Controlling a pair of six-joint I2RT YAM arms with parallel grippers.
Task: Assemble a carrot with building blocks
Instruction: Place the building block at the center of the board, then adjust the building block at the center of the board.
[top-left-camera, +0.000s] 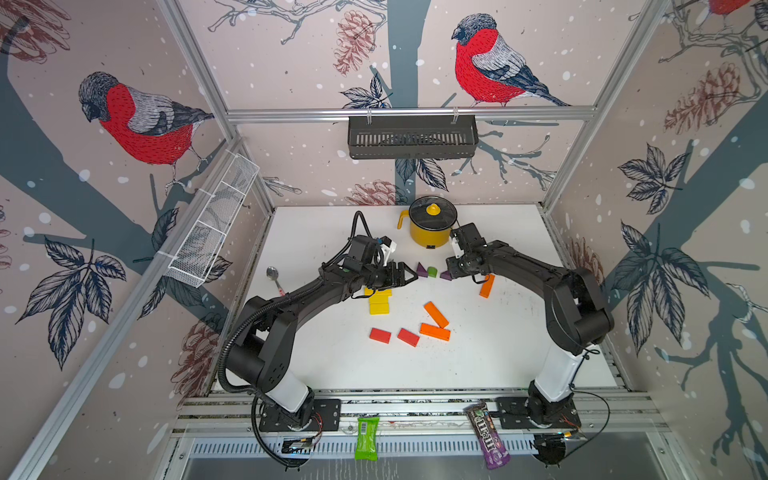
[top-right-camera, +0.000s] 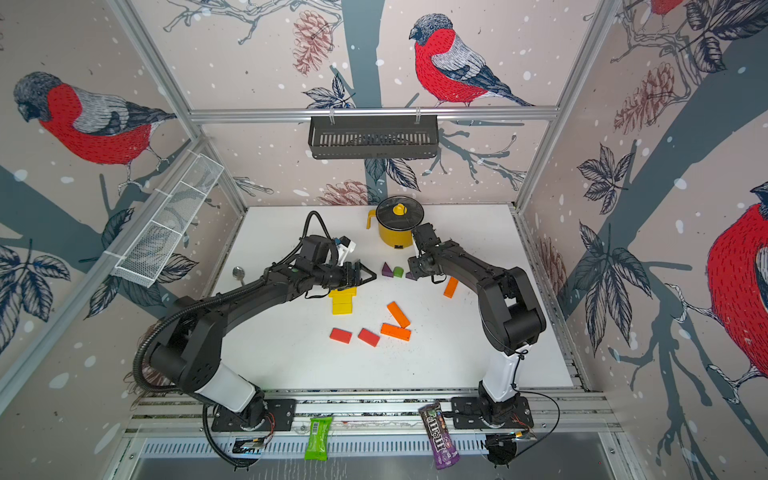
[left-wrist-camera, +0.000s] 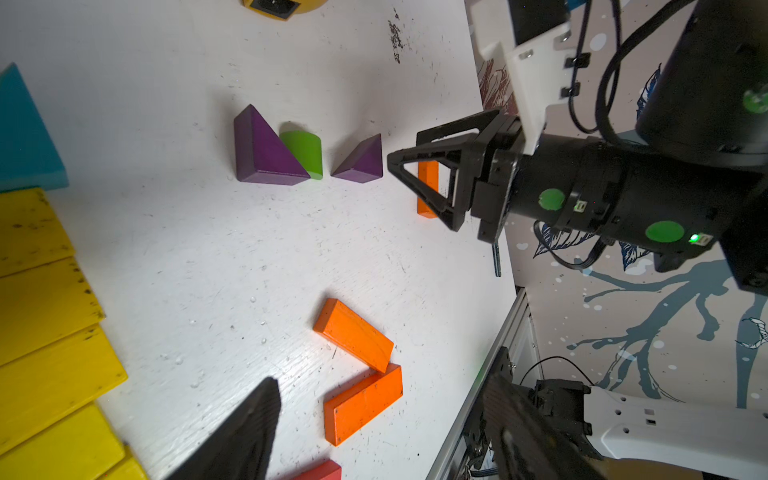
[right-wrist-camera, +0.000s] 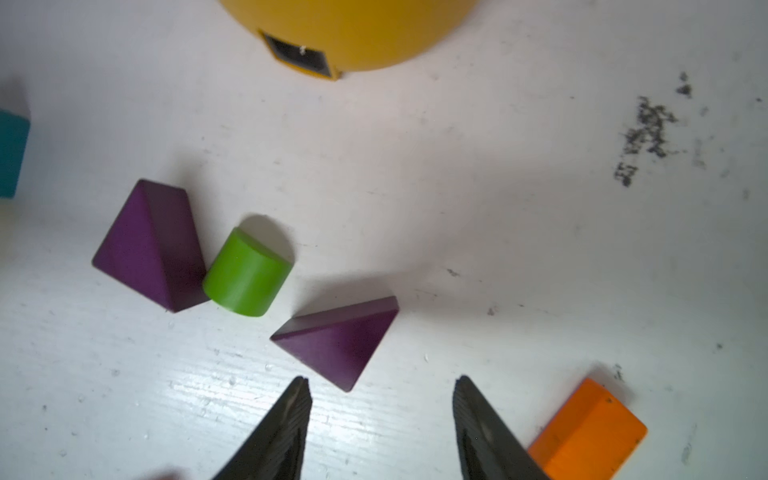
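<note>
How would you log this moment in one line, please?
left fingers: open, empty | right fingers: open, empty, tips near nearest purple triangle | orange blocks: scattered | assembly: unfinished

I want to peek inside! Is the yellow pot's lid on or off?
On. In both top views the dark lid with its yellow knob covers the pot.

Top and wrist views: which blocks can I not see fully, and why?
Teal block: under the left arm in both top views; cut by the edge in both wrist views.
Yellow blocks: partly under that arm; number unclear.
One purple triangle: partly behind the right gripper in both top views.
</note>
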